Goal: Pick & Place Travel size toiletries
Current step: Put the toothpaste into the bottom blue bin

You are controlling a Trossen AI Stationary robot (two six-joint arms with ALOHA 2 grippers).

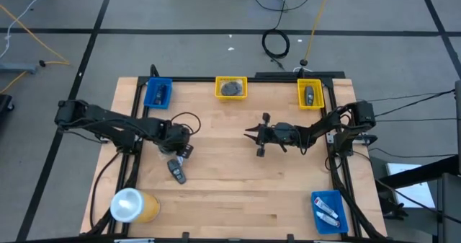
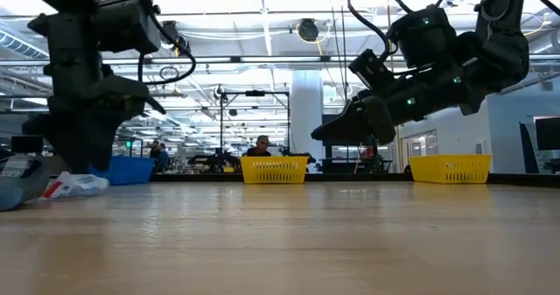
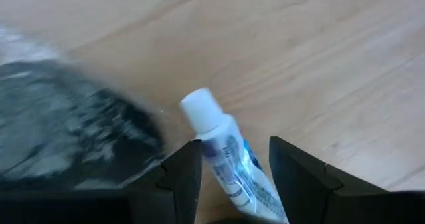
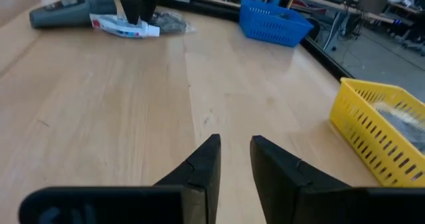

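A small white tube with blue marks (image 3: 229, 161) lies flat on the wooden table, its white cap (image 3: 199, 108) pointing away from my left wrist. My left gripper (image 3: 232, 147) points down over it, open, with one finger on each side of the tube; a gap shows beside one finger. The same tube (image 4: 123, 28) shows under the left gripper (image 1: 178, 148). A dark grey oblong piece (image 1: 176, 171) lies just nearer the table's near edge. My right gripper (image 4: 234, 141) hovers at mid-table (image 1: 248, 133), pointing toward the table's left, slightly open, with nothing between its fingers.
A blue bin (image 1: 158, 91) and two yellow bins (image 1: 230, 88) (image 1: 310, 93) stand along the far edge. Another blue bin (image 1: 328, 210) with tubes sits at the near right. A large yellow tub (image 1: 133, 205) lies near left. A crinkled clear wrapper (image 4: 169, 21) lies beside the tube.
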